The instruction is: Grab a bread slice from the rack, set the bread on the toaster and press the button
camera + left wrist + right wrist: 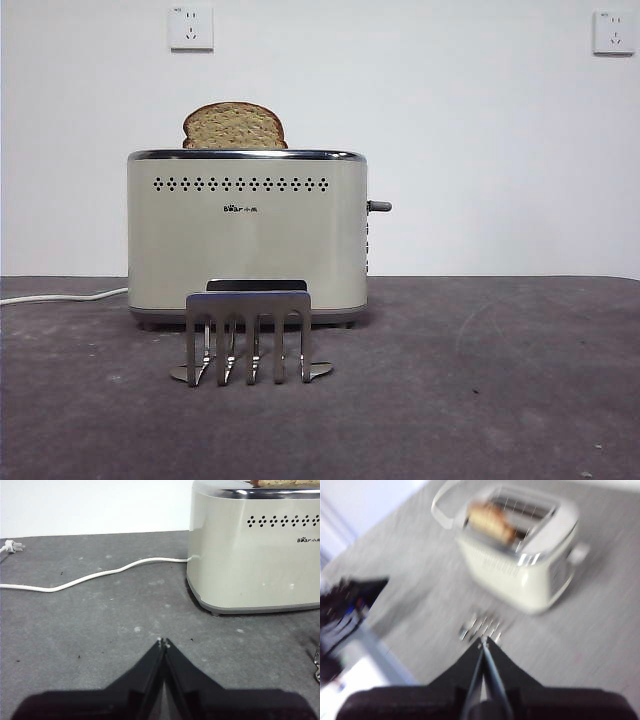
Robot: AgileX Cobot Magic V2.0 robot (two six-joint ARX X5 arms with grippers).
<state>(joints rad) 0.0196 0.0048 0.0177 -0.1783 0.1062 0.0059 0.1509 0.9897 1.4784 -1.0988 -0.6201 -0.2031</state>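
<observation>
Spreading across every view, the dark grey table point(520, 380) carries everything here, and behind it rises a plain white wall point(480, 130) with two sockets high up. Next in bulk is the toaster point(247, 235), cream-beige with a chrome top rim, a row of small vent holes and a small dark logo on its face; its side lever point(379, 206) juts out level from the end. A white power cord point(90, 577) trails from the toaster's other end across the table to a loose plug point(12, 546).

The slice of bread point(235, 126) stands upright in one of the toaster's slots, its domed, speckled top showing above the rim; the blurred right wrist view shows it in one slot with the other slot bare.

The rack point(248, 335) stands on the table just in front of the toaster, apart from it, with nothing between its prongs.

The left gripper point(163, 642) hangs low over bare table, near the toaster's cord end, its jaws pressed together and holding nothing. The right gripper point(483, 641) is high above the table, looking down on the rack and toaster, its jaws likewise closed tip to tip and empty.
</observation>
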